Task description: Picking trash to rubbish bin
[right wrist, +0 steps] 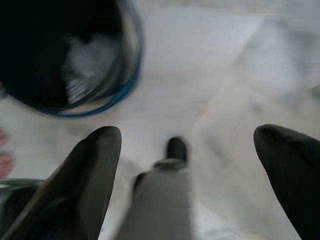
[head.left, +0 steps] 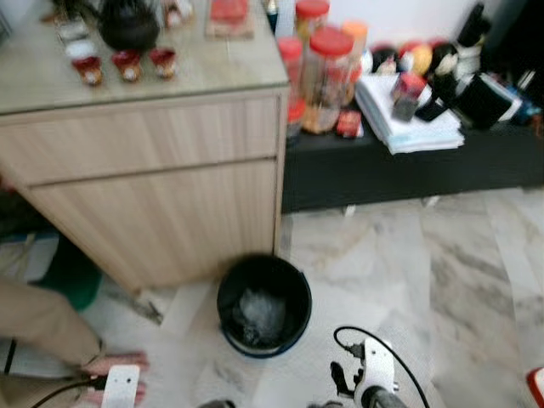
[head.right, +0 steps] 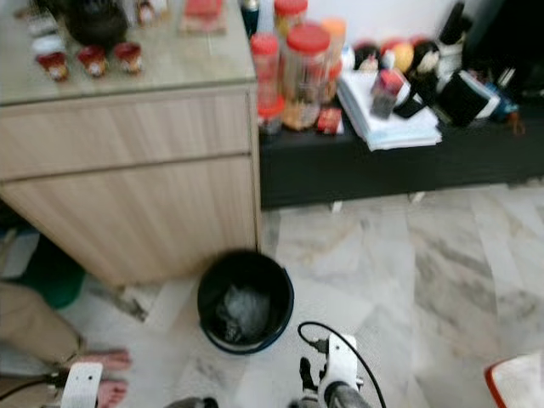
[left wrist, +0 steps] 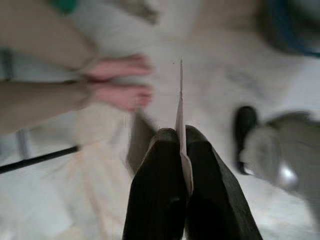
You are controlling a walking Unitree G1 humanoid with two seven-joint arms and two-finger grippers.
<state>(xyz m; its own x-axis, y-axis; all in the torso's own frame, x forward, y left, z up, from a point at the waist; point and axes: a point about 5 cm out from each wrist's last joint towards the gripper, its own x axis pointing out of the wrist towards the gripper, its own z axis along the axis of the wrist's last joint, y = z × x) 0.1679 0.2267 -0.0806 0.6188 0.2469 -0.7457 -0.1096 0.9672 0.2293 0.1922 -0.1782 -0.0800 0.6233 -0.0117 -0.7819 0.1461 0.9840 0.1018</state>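
The left gripper (left wrist: 181, 150) points down at the floor (head.left: 476, 280), fingers pinching a thin paper scrap (left wrist: 180, 107); the right gripper (right wrist: 187, 145) hangs with fingers spread, nothing held. Beyond, the black rubbish bin (head.left: 263, 304) stands beside the wooden cabinet (head.left: 153, 187).

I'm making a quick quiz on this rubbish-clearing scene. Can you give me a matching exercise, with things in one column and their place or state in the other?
Things:
1. left hand
2. right hand
3. rubbish bin
4. red-lidded jars

Place or state:
A. on the dark low shelf beside the wooden cabinet
B. open, holding nothing
C. on the marble floor, crumpled trash inside
D. shut on a thin flat paper

Pairs: 1-D, 2-B, 3-C, 4-A
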